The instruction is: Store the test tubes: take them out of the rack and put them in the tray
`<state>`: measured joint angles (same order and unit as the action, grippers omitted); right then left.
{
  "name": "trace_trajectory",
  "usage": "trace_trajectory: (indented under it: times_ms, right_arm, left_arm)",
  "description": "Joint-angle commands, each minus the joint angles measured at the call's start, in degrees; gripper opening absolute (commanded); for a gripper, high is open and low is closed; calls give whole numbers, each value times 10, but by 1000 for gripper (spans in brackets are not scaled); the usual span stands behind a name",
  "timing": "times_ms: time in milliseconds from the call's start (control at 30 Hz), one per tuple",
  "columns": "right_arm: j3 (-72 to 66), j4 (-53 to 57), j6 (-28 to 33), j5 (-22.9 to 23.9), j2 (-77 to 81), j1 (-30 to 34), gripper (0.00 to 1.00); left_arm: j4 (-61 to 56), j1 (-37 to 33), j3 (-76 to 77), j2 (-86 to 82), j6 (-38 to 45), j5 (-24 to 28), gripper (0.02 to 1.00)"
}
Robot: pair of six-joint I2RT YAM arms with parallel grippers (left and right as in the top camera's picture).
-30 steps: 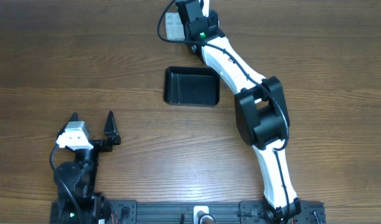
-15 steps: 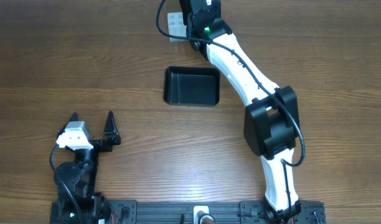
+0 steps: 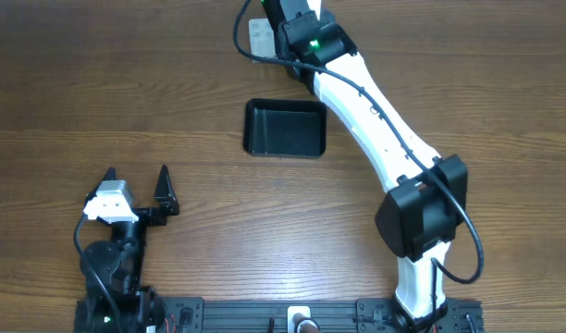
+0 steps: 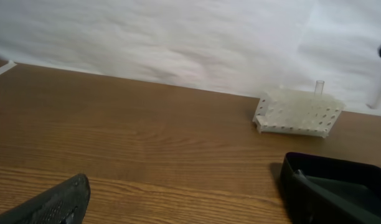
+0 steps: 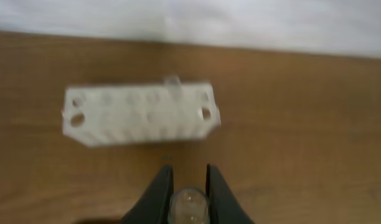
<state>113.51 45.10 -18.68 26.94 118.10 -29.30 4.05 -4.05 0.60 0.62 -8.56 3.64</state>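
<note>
The white test tube rack [image 3: 261, 39] stands at the table's far edge, and one clear tube [image 5: 172, 81] stands upright in it. The same rack [image 4: 297, 112] and tube [image 4: 319, 87] are seen far off in the left wrist view. My right gripper [image 5: 189, 186] hangs just on the near side of the rack, shut on a clear test tube [image 5: 189, 203] seen end-on between its fingers. The black tray [image 3: 285, 128] lies empty at mid-table, nearer than the rack. My left gripper [image 3: 137, 181] rests open at the near left with nothing in it.
The right arm [image 3: 375, 111] stretches diagonally across the right half of the table, passing beside the tray's right edge. A pale wall rises behind the table's far edge. Bare wood surrounds the tray on its left and near sides.
The right arm has stretched out, its elbow swinging toward the near right, and its wrist has shifted a little right over the rack. The left arm has not moved.
</note>
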Motion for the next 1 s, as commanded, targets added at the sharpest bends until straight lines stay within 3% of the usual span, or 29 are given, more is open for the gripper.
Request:
trace_trajectory:
  times_ms: [33, 467, 1000]
  right_arm:
    - [12, 74, -88, -71, -20, -2, 12]
    - [12, 223, -148, -220, -8, 3, 12]
    - [34, 280, -147, -300, 58, 38, 12]
  left_arm:
    - [2, -3, -3, -5, 9, -5, 996]
    - [2, -3, -3, -5, 9, -5, 1000]
    - [2, -3, -3, -5, 9, -5, 998]
